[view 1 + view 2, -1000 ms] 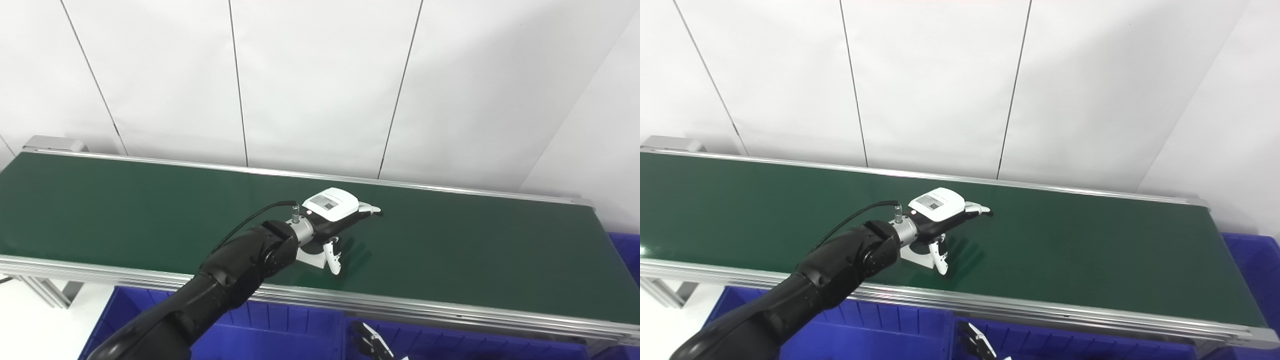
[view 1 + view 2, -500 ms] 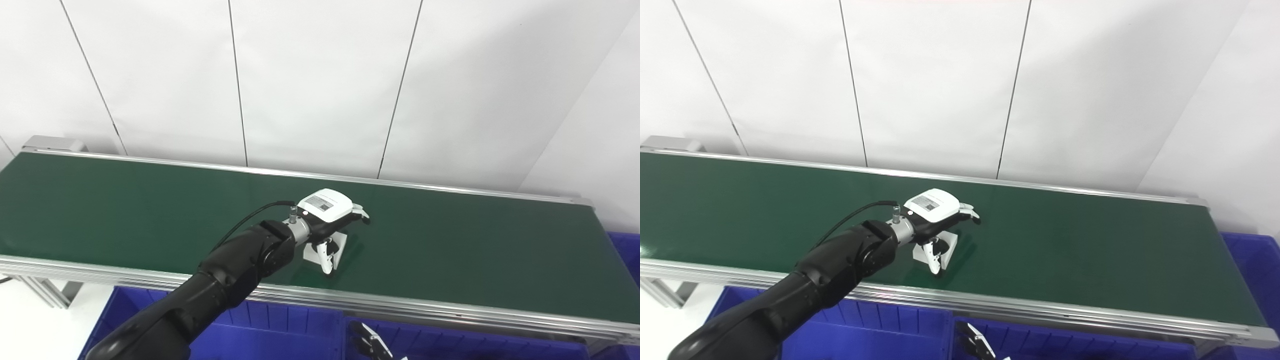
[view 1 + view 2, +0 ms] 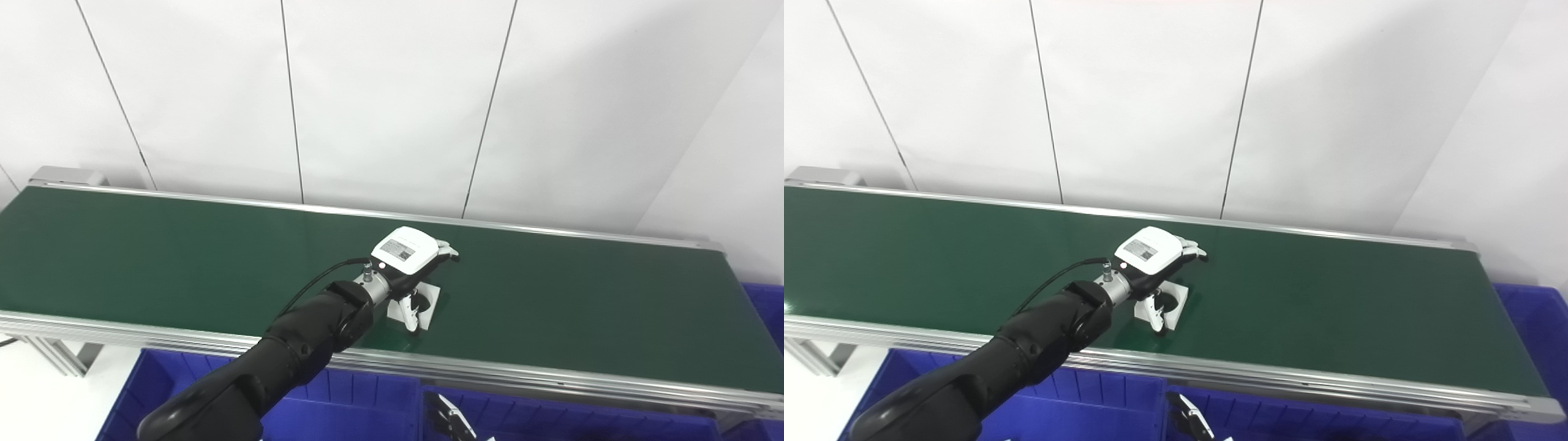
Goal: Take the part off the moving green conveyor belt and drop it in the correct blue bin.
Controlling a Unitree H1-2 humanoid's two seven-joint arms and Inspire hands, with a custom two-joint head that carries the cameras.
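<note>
Conveyor belt is showing plain dark green, framed by silver rails. Part is showing white. Left hand is showing a white back with a grey printed label. Arm is showing black. Bins are showing blue.

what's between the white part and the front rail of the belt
Only bare green belt lies between the white part and the front rail; the left hand sits over the part. Clearest in the left eye view.
</note>
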